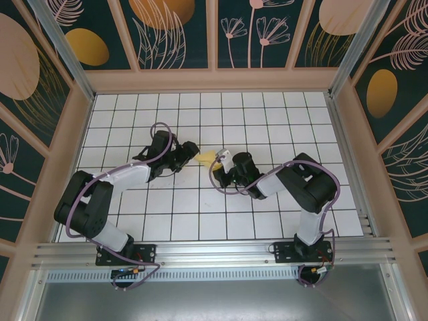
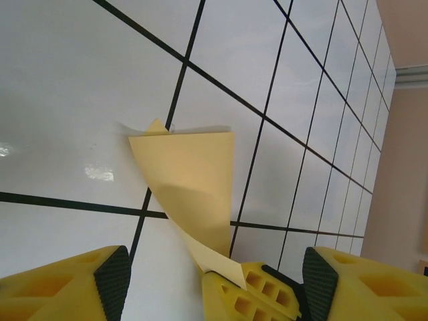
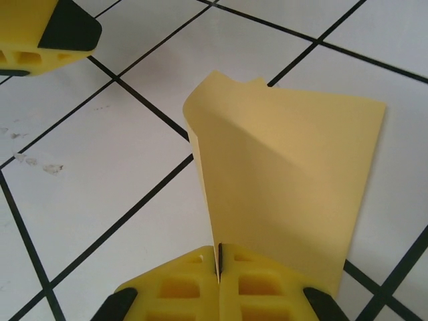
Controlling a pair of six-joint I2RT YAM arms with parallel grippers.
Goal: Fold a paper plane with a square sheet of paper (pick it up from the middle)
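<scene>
Table [image 1: 200, 221]: white grid tiles; walls [image 1: 281, 40] dark, floral; right claw [image 3: 219, 257] clamped on yellow paper [image 3: 294, 174]; left claw [image 2: 215, 267] apart.

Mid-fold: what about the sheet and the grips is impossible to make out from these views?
Top external: the square sheet of paper is tiny and partly covered by the left gripper and right gripper; its creases are unreadable.
Right wrist: the sheet's near edge vanishes between the shut fingers; how deep the pinch goes is hidden.
Left wrist: the sheet's lower end runs between the right gripper's fingers, so where the pads press on it is hidden.
</scene>
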